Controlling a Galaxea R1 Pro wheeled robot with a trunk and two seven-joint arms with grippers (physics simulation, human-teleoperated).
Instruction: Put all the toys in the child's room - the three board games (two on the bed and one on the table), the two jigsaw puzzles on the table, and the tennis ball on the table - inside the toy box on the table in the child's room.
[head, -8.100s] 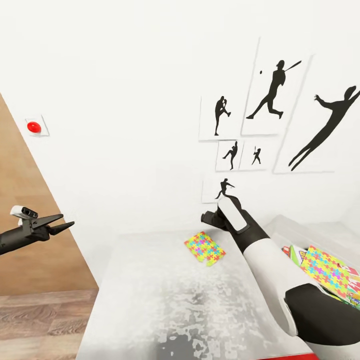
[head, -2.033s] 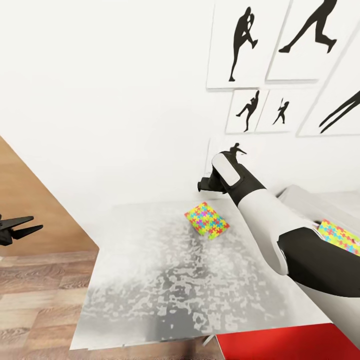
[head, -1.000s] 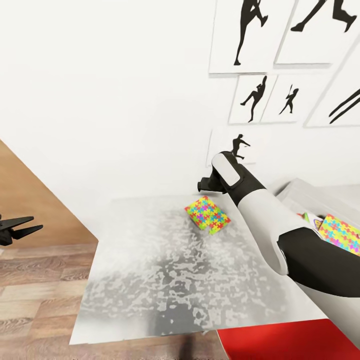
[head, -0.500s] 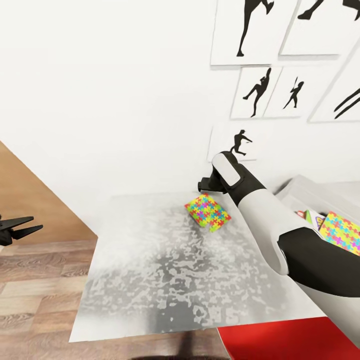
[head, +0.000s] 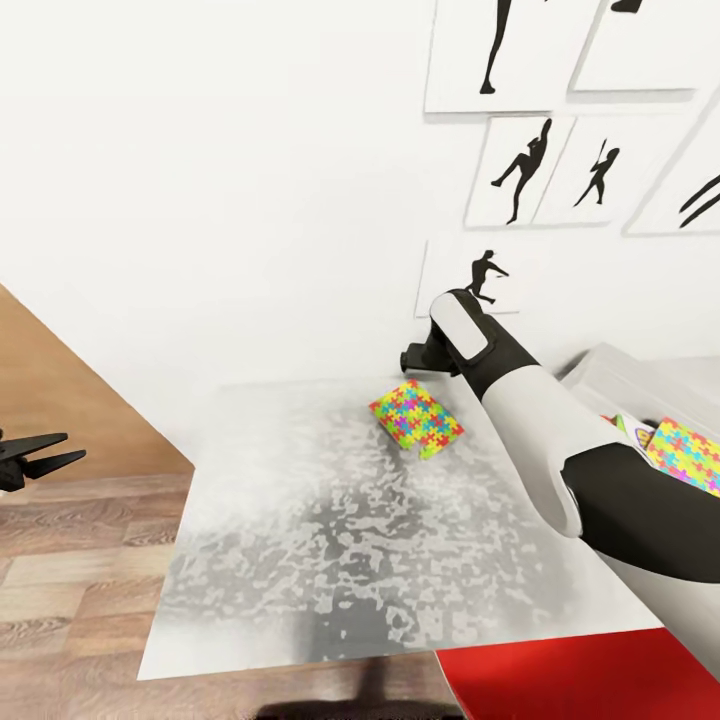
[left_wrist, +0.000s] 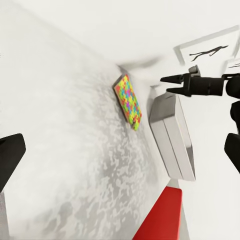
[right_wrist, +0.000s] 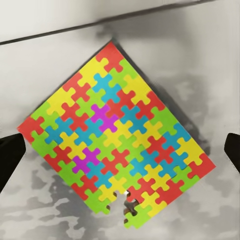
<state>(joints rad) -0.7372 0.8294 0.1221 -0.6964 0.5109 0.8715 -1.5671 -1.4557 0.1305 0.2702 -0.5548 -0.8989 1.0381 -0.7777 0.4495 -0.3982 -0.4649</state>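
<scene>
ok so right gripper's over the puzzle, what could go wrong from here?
1. The puzzle lies flat on the table, leaving the open right gripper little edge to pinch; it may slide instead of lifting.
2. It sits near the wall, so the approach is cramped and a collision is possible.
3. The toy box already holds toys, so the puzzle might catch on them.

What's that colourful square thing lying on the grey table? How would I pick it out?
Start at the mottled grey table against the white wall with the black silhouette pictures. Near its far edge, just below the right gripper, lies a flat jigsaw puzzle, turned cornerwise. It lies alone on the tabletop, a patchwork of red, yellow, green, blue and purple pieces with a piece missing at one edge.
</scene>
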